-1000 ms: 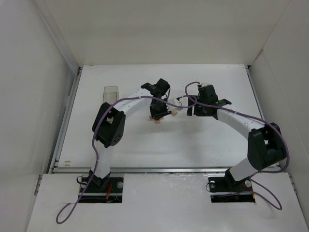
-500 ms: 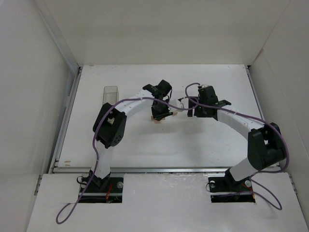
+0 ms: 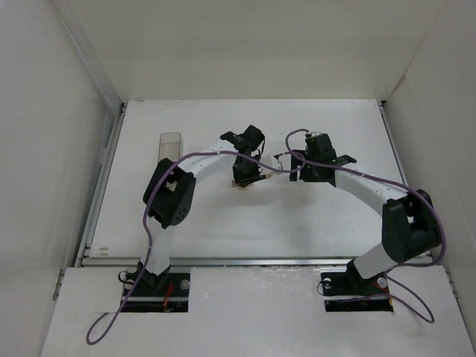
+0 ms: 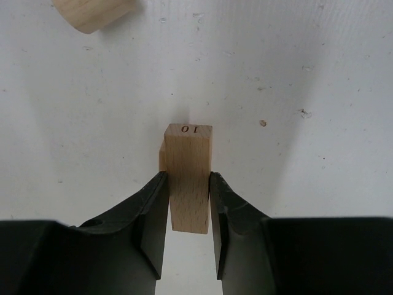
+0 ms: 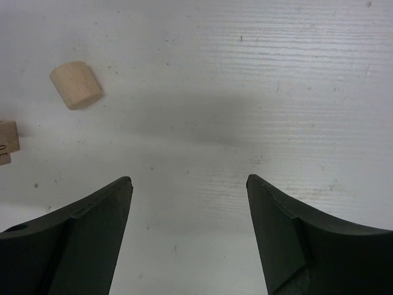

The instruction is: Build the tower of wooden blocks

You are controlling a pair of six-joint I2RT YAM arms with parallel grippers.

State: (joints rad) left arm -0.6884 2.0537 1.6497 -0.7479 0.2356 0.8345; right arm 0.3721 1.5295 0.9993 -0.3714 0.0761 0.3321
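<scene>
writing: the numbered block (image 4: 189, 153) carries the dark printed figures "10" on its small end face, upside down as the left wrist camera sees them. a block at the left edge of the right wrist view has a dark mark that is cut off and cannot be read.
look: the numbered block is a short bar of pale tan wood with fine speckled grain, square corners and clean faces. a sliver of a second block (image 4: 162, 158) of the same wood shows just behind its left side, touching it.
other piece: a rounded block (image 5: 75, 85), pale and stubby, lies on its side on the table (image 5: 258, 67), apart from the bar.
long axis: it runs along the line of the fingers, up and down in the left wrist view, with the numbered end away from the palm. whether its lower end rests on the table cannot be told.
left gripper (image 4: 188, 178): narrow, both fingers pressed against the long sides of the numbered block.
right gripper (image 5: 188, 179): spread wide over bare table with nothing between its fingers.
place: near the middle of the table, a little left of centre, under the left gripper; the right gripper is just beside it, and the clear box (image 3: 171, 143) is well apart to the left.
</scene>
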